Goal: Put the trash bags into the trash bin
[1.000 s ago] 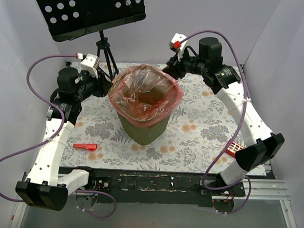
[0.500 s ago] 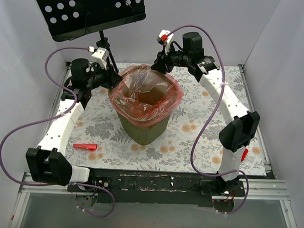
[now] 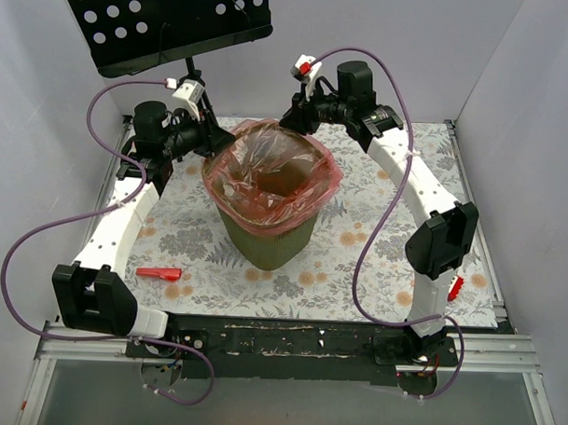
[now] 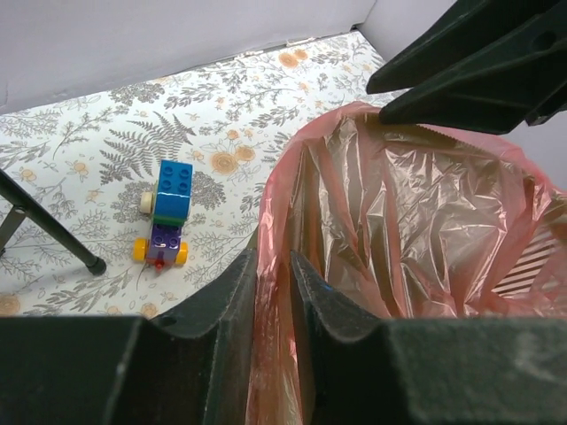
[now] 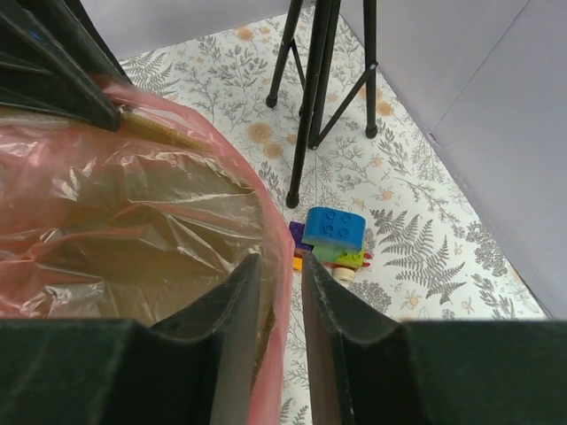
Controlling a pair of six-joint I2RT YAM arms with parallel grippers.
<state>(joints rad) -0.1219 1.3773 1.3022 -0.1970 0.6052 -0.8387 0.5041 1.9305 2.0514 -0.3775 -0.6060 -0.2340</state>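
left gripper point(image 4: 273, 258) and right gripper point(image 5: 281, 262) each stand part open around the trash bag point(image 4: 416, 221) rim; once they close, an uneven tug could tear it or tip the trash bin point(image 3: 264, 246).

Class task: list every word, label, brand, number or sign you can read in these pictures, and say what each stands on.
No text can be read on anything.
The trash bag, bin, music stand, toy block car and table cover carry no writing.
The red block is too small to tell.
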